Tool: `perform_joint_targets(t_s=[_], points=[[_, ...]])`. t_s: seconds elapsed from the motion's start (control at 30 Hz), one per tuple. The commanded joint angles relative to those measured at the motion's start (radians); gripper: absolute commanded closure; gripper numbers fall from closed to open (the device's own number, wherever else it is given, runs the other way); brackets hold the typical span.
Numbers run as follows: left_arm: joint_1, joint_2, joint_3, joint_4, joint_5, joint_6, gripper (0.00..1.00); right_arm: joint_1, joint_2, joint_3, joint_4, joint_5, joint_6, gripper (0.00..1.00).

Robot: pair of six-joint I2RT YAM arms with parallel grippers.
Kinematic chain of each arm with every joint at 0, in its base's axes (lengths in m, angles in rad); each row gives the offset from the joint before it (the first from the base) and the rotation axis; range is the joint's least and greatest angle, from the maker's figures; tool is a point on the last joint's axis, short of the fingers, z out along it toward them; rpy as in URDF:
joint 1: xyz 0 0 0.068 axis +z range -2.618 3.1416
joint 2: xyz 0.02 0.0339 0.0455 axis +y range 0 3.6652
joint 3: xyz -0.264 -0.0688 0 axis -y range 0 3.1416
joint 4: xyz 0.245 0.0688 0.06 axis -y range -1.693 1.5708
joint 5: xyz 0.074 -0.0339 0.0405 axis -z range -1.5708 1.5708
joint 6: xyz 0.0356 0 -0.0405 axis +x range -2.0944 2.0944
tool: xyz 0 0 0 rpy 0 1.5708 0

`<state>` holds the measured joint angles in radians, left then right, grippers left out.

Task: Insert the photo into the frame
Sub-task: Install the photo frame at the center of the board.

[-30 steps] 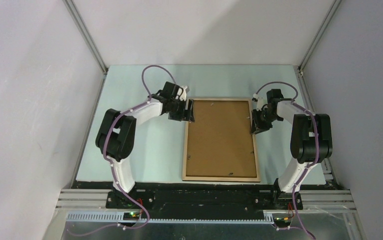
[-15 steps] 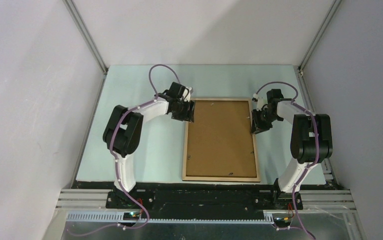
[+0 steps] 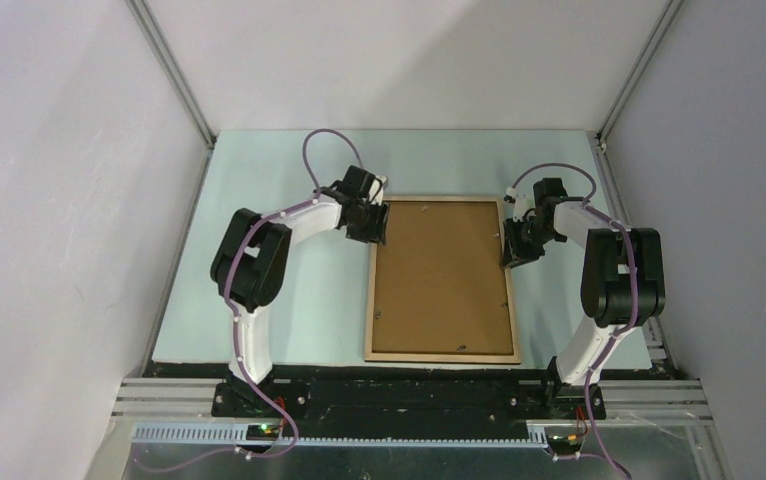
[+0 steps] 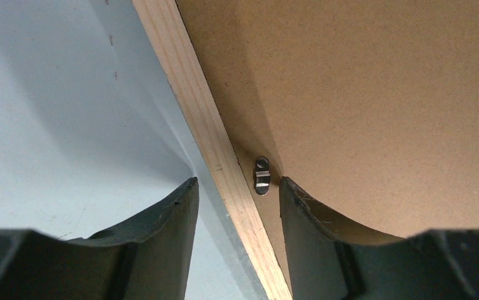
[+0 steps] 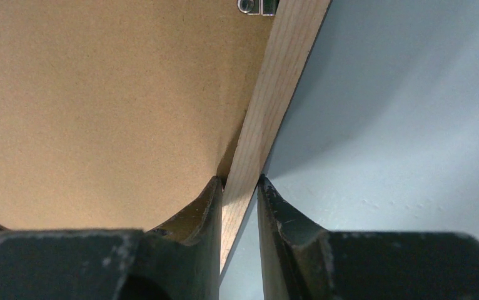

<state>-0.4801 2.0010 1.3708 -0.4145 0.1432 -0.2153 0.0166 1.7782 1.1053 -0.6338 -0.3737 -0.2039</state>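
Frame (image 3: 441, 356) lay flat on the table (image 3: 289, 170), light-wood back side up, long side running away from the arm bases. Brown backing board (image 3: 441, 275) sat inside the rails. No photo in view anywhere; whether it sat under the board I could not tell.

Right gripper (image 3: 512, 243) was at the right rail, toward the far end. Its wrist view showed both fingers (image 5: 209, 206) pressed against the wood from either side, one over the board and one over the table. It was pinching the rail.

Left gripper (image 3: 372, 222) was at the left rail, near the far corner. Jaws stood apart, straddling the rail with daylight on both sides and nothing gripped. A small metal clip (image 4: 262, 175) sat on the board's edge just inside the rail, right beside the inner finger (image 4: 306, 219).

Risks, as I judged them:
- If the left jaws came together here, the inner finger would likely meet the clip or the board's edge before the wood. That could bend or turn the clip, or give a crooked hold.
- The rails are thin and each grip is narrow. A lift with one side gripped and the other loose would twist the frame or let it slide out.
- Both holds sit at the far end, so the near end would sag or drag on the table when lifted.
- If any clips were undone, tilting the frame could spill the board, and the pane with it.
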Motion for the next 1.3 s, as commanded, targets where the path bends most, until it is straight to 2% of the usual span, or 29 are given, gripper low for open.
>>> perform_joint_targets(t_s=[0.0, 0.5, 1.27], points=[[-0.013, 0.014, 0.038, 0.005, -0.029, 0.026, 0.48, 0.006, -0.047, 0.011, 0.005, -0.064, -0.039, 1.0], [-0.014, 0.025, 0.048, 0.004, -0.031, 0.033, 0.64, 0.003, -0.045, 0.011, -0.002, -0.074, -0.043, 1.0], [-0.014, -0.002, 0.045, 0.004, -0.025, 0.054, 0.71, 0.003, -0.039, 0.012, -0.004, -0.081, -0.042, 1.0]])
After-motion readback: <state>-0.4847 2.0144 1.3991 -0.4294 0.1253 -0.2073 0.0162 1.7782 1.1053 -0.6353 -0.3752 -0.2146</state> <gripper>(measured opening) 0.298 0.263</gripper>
